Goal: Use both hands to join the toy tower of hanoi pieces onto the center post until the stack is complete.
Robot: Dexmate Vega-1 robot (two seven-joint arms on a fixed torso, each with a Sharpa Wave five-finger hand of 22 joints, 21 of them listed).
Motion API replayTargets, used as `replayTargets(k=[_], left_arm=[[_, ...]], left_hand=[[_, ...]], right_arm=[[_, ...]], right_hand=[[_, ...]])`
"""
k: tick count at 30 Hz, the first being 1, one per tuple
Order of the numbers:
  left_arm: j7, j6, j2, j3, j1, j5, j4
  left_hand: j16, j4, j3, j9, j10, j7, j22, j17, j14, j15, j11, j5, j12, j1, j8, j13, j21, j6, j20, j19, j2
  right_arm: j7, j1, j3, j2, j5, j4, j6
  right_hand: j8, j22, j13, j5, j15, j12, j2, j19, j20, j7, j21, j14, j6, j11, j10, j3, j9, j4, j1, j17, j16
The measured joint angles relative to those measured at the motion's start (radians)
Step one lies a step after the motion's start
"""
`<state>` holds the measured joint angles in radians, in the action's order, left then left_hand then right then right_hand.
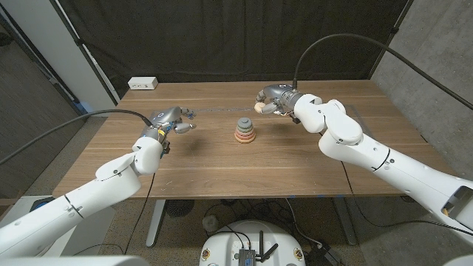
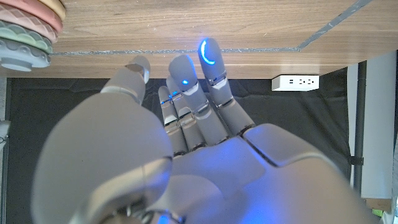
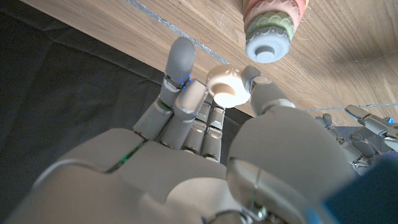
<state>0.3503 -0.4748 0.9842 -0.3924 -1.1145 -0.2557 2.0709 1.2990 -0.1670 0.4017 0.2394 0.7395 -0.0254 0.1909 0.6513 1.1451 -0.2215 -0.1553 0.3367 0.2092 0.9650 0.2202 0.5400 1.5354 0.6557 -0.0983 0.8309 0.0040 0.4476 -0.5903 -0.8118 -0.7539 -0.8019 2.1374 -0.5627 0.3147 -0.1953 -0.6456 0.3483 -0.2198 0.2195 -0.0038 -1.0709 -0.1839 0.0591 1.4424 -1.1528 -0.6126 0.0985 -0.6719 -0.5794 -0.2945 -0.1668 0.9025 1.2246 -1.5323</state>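
1 cream cap (image 3: 226, 86) pinched by right hand (image 1: 279, 99) beside stack (image 1: 245, 131), left hand (image 1: 173, 120) empty, spread.

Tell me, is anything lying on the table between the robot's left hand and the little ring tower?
No. In the head view, only bare wooden table lies between the left hand and the ring tower.

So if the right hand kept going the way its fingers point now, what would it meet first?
Probably nothing on the table. The right hand, pinching a small cream piece, points past the back side of the stacked tower toward the left hand. Depth is unclear, but the line looks free until there.
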Motion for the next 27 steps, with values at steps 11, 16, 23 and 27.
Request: replayTargets(k=[11,16,23,27], left_arm=[[0.0,0.001,0.0,0.001,-0.002,0.0,0.001],[0.0,0.002,0.0,-0.001,0.002,-0.003,0.001],[-0.001,-0.006,0.0,-0.008,0.006,-0.017,0.0],[-0.001,-0.017,0.0,-0.012,0.009,-0.03,0.0]], left_hand=[[0.0,0.0,0.0,0.0,0.0,0.0,0.0,0.0,0.0,0.0,0.0,0.0,0.0,0.0,0.0,0.0,0.0,0.0,0.0,0.0,0.0],[0.0,0.0,0.0,0.0,0.0,0.0,0.0,0.0,0.0,0.0,0.0,0.0,0.0,0.0,0.0,0.0,0.0,0.0,0.0,0.0,0.0],[0.0,0.0,0.0,0.0,0.0,0.0,0.0,0.0,0.0,0.0,0.0,0.0,0.0,0.0,-0.007,0.0,0.0,0.0,0.0,0.0,0.0],[0.0,0.0,0.0,0.0,0.0,0.0,0.0,0.0,0.0,0.0,0.0,0.0,0.0,0.0,-0.007,0.0,0.0,0.0,0.0,0.0,0.0]], right_arm=[[0.029,0.02,-0.01,0.044,-0.022,-0.02,0.03],[0.048,0.028,-0.016,0.061,-0.035,-0.03,0.037],[0.075,0.047,-0.034,0.089,-0.055,-0.053,0.039],[0.085,0.057,-0.045,0.101,-0.066,-0.067,0.039]], right_hand=[[0.0,0.0,0.0,0.0,0.0,0.0,0.0,0.0,0.0,-0.002,0.0,0.0,-0.002,0.0,0.0,0.0,-0.001,0.0,0.0,0.0,0.0],[0.0,0.0,0.0,0.0,0.0,0.0,0.0,0.0,0.0,-0.002,0.0,0.0,-0.002,0.0,0.0,0.0,-0.001,0.0,0.0,0.0,0.0],[0.0,0.0,0.002,0.0,0.0,-0.001,0.0,0.0,0.0,-0.002,0.0,0.0,-0.002,-0.002,-0.002,0.0,-0.001,0.0,0.0,0.0,0.0],[-0.001,0.0,0.001,-0.001,0.0,-0.003,0.0,0.0,0.0,-0.006,0.0,0.0,-0.005,-0.006,-0.006,0.0,-0.001,0.0,0.0,0.0,0.0]])
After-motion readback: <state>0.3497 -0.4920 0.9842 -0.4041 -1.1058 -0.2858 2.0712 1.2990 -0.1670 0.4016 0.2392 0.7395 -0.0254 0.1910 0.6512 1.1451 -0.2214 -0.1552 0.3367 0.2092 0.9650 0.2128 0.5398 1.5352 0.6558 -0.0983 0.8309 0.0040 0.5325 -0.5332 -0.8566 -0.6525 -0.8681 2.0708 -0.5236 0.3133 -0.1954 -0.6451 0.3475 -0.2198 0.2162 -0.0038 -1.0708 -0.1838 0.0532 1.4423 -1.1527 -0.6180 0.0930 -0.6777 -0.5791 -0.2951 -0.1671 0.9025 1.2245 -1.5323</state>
